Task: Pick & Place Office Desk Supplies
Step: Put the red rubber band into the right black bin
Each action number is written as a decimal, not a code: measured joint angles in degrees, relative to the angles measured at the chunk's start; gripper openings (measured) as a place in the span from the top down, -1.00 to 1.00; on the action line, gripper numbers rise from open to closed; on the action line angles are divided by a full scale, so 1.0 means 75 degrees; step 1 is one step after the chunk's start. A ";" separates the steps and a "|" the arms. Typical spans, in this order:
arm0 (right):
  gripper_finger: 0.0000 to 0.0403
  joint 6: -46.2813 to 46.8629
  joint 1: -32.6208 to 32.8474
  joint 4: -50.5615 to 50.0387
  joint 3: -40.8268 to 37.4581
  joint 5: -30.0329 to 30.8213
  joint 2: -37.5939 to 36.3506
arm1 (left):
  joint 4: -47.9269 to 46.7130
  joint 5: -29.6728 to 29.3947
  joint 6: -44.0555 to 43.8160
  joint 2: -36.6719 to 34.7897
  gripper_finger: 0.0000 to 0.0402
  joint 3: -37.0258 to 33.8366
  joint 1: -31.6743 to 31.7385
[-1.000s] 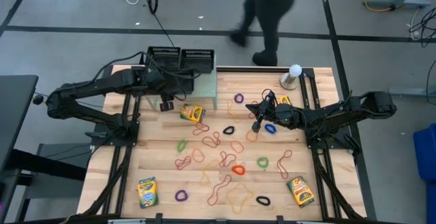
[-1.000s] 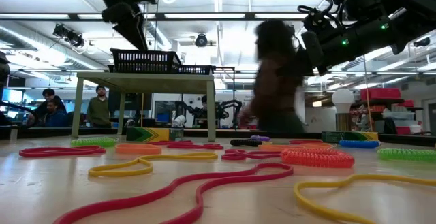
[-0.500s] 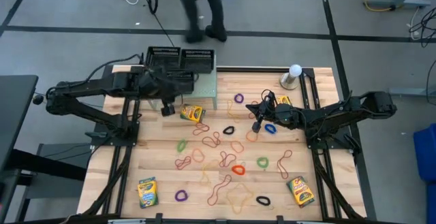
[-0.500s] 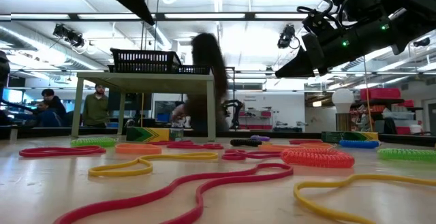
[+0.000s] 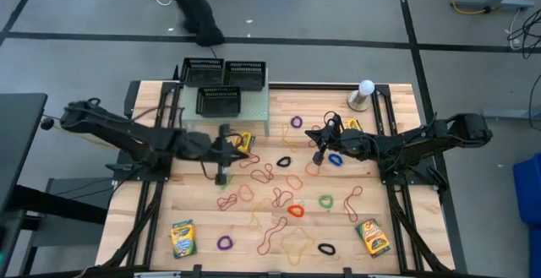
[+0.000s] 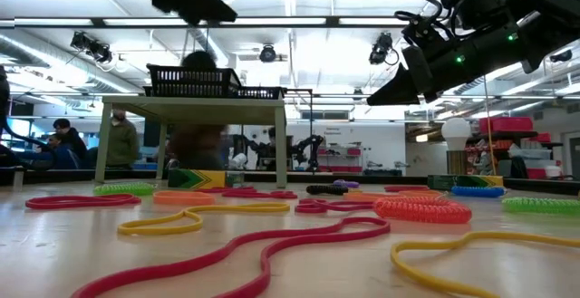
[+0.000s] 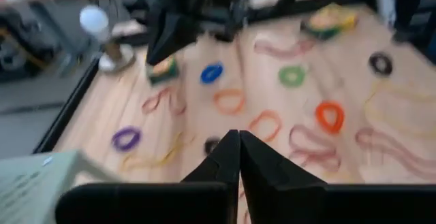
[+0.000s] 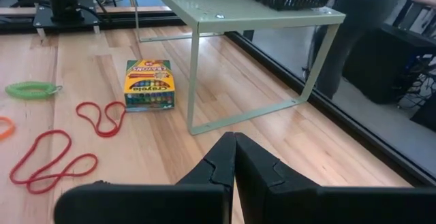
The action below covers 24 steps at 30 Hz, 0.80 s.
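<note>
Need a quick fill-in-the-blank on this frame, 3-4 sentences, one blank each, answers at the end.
1. The black mesh trays sit on top of a pale green ____.
2. The number of crayon boxes visible in the high view, such as the one at the near right, is ____.
3. The left gripper and the right gripper both have their fingers ____.
4. The rubber band lying beside the right gripper is coloured ____.

Answers: stand; four; shut; blue

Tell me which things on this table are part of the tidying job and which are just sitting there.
Job: rubber bands, four crayon boxes, scattered on the table, and black mesh trays on the green stand.
Not the job: ball-topped stand.
</note>
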 joint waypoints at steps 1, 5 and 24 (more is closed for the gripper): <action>0.92 -0.0031 -0.0004 -0.0002 -0.0002 0.0000 0.0000 | 0.0753 -0.0020 -0.0006 0.0002 0.92 -0.0343 -0.0084; 0.92 -0.0043 -0.0004 0.0001 0.0000 0.0000 0.0000 | 0.3571 -0.0038 -0.0041 0.0108 0.92 -0.1483 -0.0373; 0.92 -0.0075 -0.0004 -0.0020 0.0000 0.0204 0.0000 | 0.5916 0.0458 -0.1828 0.1708 0.91 -0.1826 -0.0323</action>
